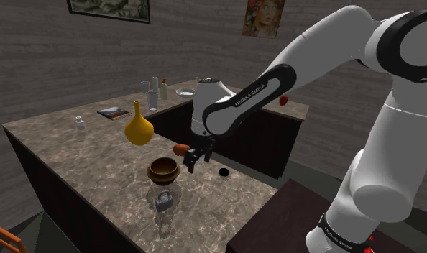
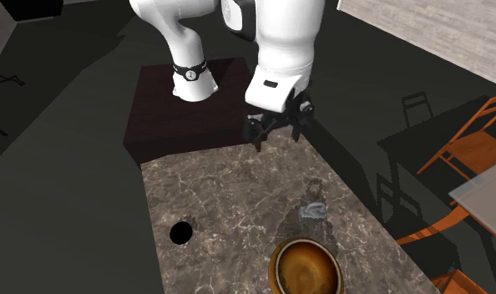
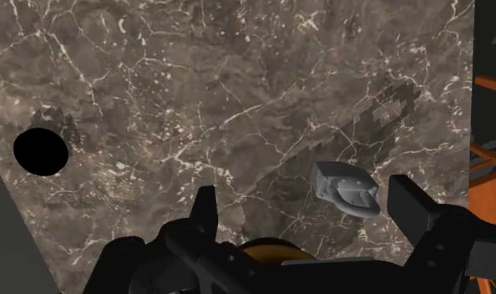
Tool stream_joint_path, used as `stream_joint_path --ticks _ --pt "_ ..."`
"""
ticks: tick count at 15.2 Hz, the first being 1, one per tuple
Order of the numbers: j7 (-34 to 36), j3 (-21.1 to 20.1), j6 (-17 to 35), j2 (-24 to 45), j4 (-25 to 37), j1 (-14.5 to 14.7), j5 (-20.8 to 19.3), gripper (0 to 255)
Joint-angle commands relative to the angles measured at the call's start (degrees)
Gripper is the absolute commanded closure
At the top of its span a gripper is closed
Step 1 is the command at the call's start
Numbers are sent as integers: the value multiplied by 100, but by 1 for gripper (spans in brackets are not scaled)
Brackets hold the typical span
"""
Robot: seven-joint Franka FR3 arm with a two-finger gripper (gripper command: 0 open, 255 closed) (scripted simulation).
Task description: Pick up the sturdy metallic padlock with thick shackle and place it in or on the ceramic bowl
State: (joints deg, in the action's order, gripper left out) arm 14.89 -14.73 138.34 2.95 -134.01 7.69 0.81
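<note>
The grey padlock [image 1: 163, 200] stands on the marble counter [image 1: 97, 154] near its front edge, just in front of the brown bowl [image 1: 164, 169]. From the second exterior view the padlock [image 2: 313, 210] lies between the bowl [image 2: 306, 267] and my gripper [image 2: 277, 134]. My gripper [image 1: 196, 158] hovers above the counter beside the bowl, open and empty. Through the wrist camera the padlock [image 3: 346, 185] shows between the two black fingers, nearer the right one, and a sliver of the bowl's rim [image 3: 267, 246] peeks out below the hand.
A small black disc [image 1: 223, 172] lies on the counter past the gripper. A yellow gourd vase [image 1: 138, 128], an orange-red object [image 1: 180, 149], a book [image 1: 113, 112] and a white cup [image 1: 80, 123] stand farther back. Orange chairs [image 2: 472, 142] are beyond the counter's edge.
</note>
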Motion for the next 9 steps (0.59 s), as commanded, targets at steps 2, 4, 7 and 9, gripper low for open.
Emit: stream_joint_path --ticks 2,4,7,9 --pt "412 -30 291 710 430 134 -390 0" --pt "659 11 438 1165 736 261 -645 0" --pt "990 115 593 1839 1252 486 -991 0" --pt "1173 208 657 2284 1635 655 -1180 0"
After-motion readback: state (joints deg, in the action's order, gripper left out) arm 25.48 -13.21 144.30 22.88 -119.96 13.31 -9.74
